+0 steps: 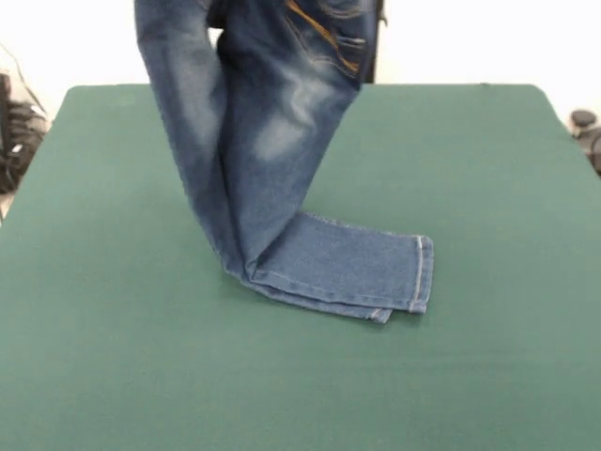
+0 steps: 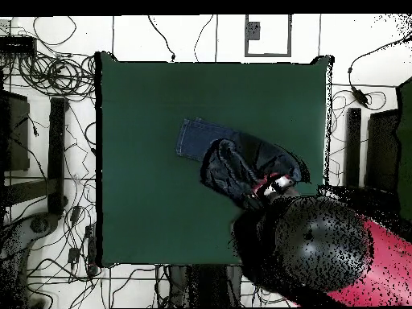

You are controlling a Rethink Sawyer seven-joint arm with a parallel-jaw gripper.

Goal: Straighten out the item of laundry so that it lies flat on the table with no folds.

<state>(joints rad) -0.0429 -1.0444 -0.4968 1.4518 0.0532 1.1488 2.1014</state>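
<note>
- Mostly lifted, the jeans [image 1: 272, 122] hang from above the front view's top edge, their upper part — with the orange-tan stitching — cut off by the frame.
- Both legs drop together in a steep slant to the green table [image 1: 488, 188], where they bend sharply at a crease.
- Below that crease the lower legs lie flat on the cloth, one stacked on the other, running toward the picture's right.
- Hems [image 1: 420, 272] end the flat part, with pale stitching along their edges; the under leg's hem peeks out just below the upper one.
- Faded whitish patches show on the hanging thighs.
- Overhead, the jeans [image 2: 201, 141] sit around the middle of the table [image 2: 137, 96], the flat cuff end pointing to that picture's left, the raised part bunching toward the arm [image 2: 322, 241].
- Red and black, the arm reaches in from the lower right of the overhead view and covers the table's edge there.
- At the top of the bunched denim the gripper [image 2: 272, 185] meets the cloth — its jaws are clamped on it.
- Cables [image 2: 48, 72] lie on the floor round the table.
</note>
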